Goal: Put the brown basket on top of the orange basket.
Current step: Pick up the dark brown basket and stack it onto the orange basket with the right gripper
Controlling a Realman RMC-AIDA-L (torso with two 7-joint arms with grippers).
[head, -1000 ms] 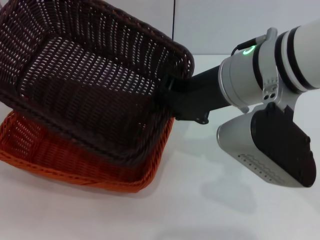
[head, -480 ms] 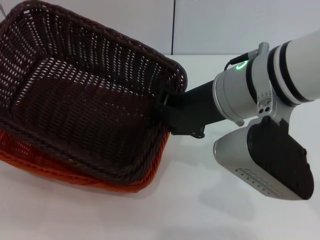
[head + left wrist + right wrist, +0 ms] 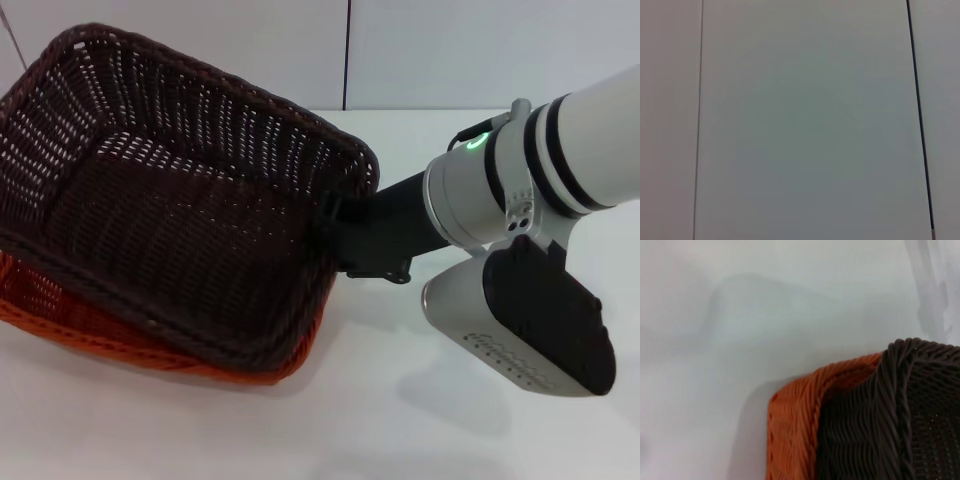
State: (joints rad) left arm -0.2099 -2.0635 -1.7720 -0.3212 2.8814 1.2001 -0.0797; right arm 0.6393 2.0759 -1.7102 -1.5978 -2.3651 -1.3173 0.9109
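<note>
The brown basket [image 3: 170, 220] sits tilted inside the orange basket [image 3: 60, 315], its far-left rim still raised. Only the orange basket's near and left edges show beneath it. My right gripper [image 3: 333, 232] reaches in from the right and is shut on the brown basket's right rim. The right wrist view shows a corner of the brown basket [image 3: 900, 415] nested against the orange basket's rim [image 3: 795, 425]. The left gripper is out of view; its wrist camera sees only a blank wall panel.
Both baskets rest on a white table [image 3: 400, 430]. A white wall with a dark vertical seam [image 3: 347, 55] stands behind them. My right arm's grey and black housing [image 3: 530, 320] hangs over the table's right half.
The brown basket has come down and shifted left into the orange basket, covering more of it. My right arm has lowered with it, still holding the rim.
</note>
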